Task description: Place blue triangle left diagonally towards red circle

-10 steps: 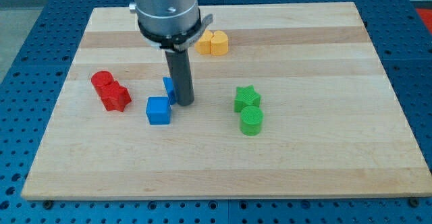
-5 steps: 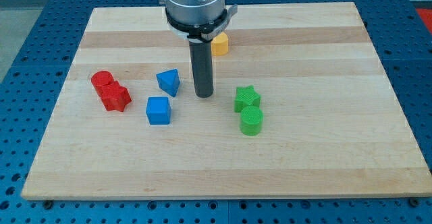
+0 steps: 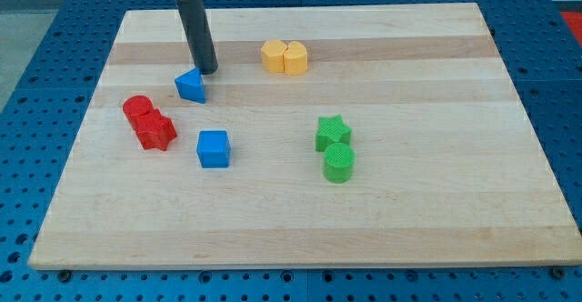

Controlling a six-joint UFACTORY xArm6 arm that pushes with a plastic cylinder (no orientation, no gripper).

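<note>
The blue triangle (image 3: 191, 85) lies on the wooden board, up and to the right of the red circle (image 3: 137, 108). My tip (image 3: 207, 70) stands just above and to the right of the blue triangle, touching or nearly touching its upper right corner. The red circle sits at the view's left, pressed against a red star (image 3: 156, 131) below it. The rod rises from the tip to the view's top edge.
A blue cube (image 3: 213, 148) lies below the triangle. Two yellow blocks (image 3: 284, 56) sit side by side near the top middle. A green star (image 3: 332, 131) and a green cylinder (image 3: 339, 164) sit together at the right of centre. The board's left edge (image 3: 86, 129) is near the red blocks.
My tip swung from the right of the blue triangle up and leftward to its upper right. The blue triangle has moved up and left, ending further from the blue cube.
</note>
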